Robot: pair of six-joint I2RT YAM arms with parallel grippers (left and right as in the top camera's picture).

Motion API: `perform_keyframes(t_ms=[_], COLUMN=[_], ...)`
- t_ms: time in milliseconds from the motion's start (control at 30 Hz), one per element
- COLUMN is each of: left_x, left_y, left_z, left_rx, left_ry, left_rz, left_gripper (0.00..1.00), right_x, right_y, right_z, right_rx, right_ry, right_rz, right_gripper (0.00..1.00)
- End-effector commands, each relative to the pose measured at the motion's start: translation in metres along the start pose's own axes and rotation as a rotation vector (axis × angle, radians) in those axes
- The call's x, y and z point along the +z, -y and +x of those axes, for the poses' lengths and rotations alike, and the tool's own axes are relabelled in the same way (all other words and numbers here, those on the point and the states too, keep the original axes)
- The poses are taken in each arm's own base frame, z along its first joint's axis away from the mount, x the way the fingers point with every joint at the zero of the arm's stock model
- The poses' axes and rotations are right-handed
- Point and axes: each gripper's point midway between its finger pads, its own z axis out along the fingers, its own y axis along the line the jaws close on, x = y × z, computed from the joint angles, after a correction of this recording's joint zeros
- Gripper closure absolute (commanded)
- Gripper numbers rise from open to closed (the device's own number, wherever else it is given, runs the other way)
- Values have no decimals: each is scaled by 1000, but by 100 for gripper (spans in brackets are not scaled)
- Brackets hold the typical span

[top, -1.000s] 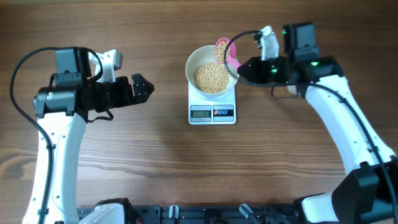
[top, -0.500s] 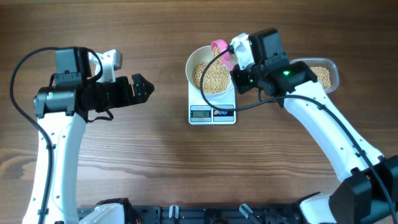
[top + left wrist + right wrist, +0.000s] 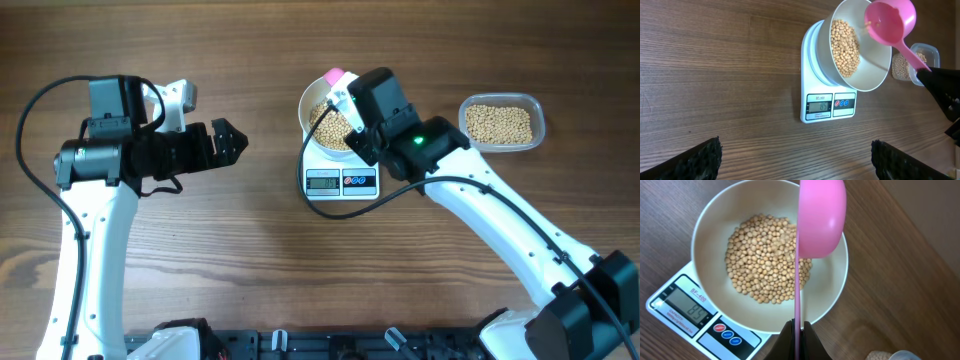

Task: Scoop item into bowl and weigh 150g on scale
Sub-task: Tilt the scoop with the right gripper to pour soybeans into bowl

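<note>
The white bowl [image 3: 306, 118] sits on the scale [image 3: 341, 182] and holds a pile of tan beans [image 3: 324, 118]. My right gripper [image 3: 798, 327] is shut on the thin handle of a pink scoop [image 3: 821, 220]. The scoop hangs tipped over the bowl [image 3: 710, 225] above the beans [image 3: 760, 255]. In the left wrist view the scoop [image 3: 890, 22] shows only a bean or two inside. The scale [image 3: 680, 305] display reads 85. My left gripper [image 3: 228, 142] stands open and empty, well left of the scale.
A clear plastic tub [image 3: 502, 123] with more beans lies to the right of the scale. My right arm reaches diagonally from the front right across to the bowl. Bare wooden tabletop [image 3: 715, 75] lies between my left gripper and the scale.
My right arm has swung left, carrying the pink scoop from the bowl's right rim across to above its far side. The tub has come into view. The left arm has not moved.
</note>
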Motion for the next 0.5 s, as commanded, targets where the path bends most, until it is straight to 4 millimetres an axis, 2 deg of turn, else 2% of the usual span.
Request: perform_keyframes(t_ms=[0, 100, 200, 267, 300, 367, 433, 467], left_x=[-4, -4, -4, -4, -4, -4, -4, -4], left_y=[7, 7, 7, 7, 7, 7, 7, 7], left_z=[-5, -5, -5, -5, -5, -5, -5, -5], left_rx=[32, 32, 32, 32, 32, 32, 32, 32], left_ry=[15, 15, 15, 15, 15, 15, 15, 15], left_rz=[22, 22, 22, 22, 22, 22, 22, 22], left_gripper=[0, 0, 0, 0, 0, 0, 0, 0], right_x=[-12, -14, -25, -38, -46, -52, -58, -60], right_y=[7, 8, 9, 10, 14, 24, 35, 35], right_z=[-10, -8, -13, -18, -18, -16, -13, -9], right_rx=[-20, 44, 126, 104, 29, 12, 108, 194], right_ry=[27, 25, 62, 103, 114, 107, 107, 106], right_rz=[47, 45, 11, -17, 2, 55, 101, 68], right_gripper=[96, 96, 96, 96, 96, 96, 96, 96])
